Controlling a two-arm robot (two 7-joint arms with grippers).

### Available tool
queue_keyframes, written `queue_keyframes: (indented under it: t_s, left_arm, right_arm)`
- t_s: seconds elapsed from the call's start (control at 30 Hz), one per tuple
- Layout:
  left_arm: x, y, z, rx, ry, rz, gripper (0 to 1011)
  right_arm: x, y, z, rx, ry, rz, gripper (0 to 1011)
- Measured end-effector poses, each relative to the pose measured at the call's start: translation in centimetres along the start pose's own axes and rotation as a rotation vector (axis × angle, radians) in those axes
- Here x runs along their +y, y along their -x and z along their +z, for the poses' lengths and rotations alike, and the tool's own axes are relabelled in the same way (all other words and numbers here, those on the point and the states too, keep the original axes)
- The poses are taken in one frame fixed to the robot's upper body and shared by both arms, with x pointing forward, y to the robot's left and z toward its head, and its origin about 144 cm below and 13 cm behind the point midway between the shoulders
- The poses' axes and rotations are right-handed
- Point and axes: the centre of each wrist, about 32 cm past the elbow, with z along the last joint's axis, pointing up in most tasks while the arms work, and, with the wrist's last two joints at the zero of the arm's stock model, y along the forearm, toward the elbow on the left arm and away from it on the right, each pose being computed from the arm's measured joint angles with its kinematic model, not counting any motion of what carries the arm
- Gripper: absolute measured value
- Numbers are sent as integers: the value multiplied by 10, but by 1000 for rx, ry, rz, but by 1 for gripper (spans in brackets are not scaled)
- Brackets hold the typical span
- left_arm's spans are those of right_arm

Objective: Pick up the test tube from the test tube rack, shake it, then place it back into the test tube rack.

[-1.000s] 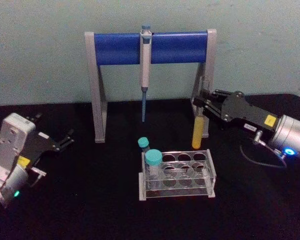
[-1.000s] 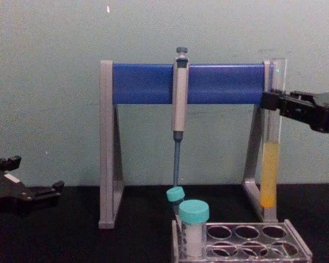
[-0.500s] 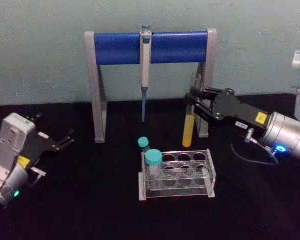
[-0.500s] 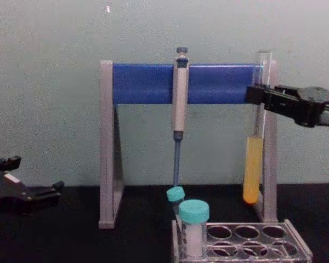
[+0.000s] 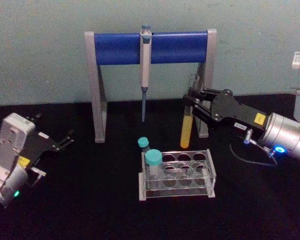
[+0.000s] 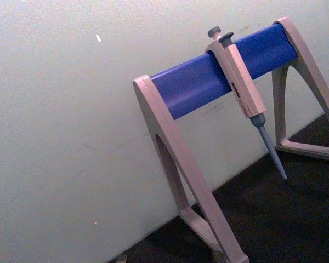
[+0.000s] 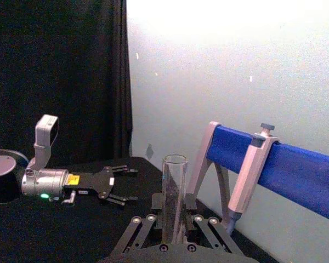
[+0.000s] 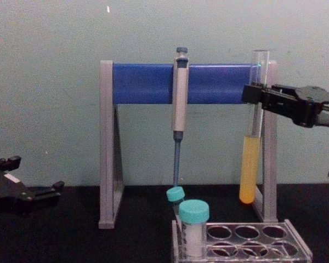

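Note:
The test tube (image 5: 186, 129) is a tall clear glass tube with yellow-orange liquid in its lower part. It hangs slightly tilted in the air, behind and above the back right of the test tube rack (image 5: 211, 175). My right gripper (image 5: 192, 99) is shut on the test tube's upper part (image 8: 256, 76), reaching in from the right (image 8: 253, 94). In the right wrist view the open tube mouth (image 7: 174, 181) rises between the fingers. The clear rack (image 8: 296, 238) stands below. My left gripper (image 5: 66, 139) rests open at the far left, holding nothing (image 8: 35, 175).
Two teal-capped tubes (image 5: 153, 159) stand in the rack's left end (image 8: 193, 212). The big grey-and-blue pipette stand (image 5: 150, 47) stands behind the rack, with a grey-blue pipette (image 5: 145, 65) hanging from its bar (image 6: 238, 87). Its right leg (image 8: 270, 164) is just behind the held tube.
My right gripper carried the test tube to the left and slightly up. The tube's lower end swung left, from over the stand's right foot to in front of its leg. The left arm stayed still.

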Motion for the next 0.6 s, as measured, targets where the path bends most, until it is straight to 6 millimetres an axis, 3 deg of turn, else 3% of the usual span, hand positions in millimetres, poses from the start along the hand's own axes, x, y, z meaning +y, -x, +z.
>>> queue_keyframes:
  t_s: [0.6]
  left_arm:
    - [0, 0, 0, 0, 0, 0, 1001]
  right_arm:
    - [-7, 1, 0, -7, -17, 6, 222]
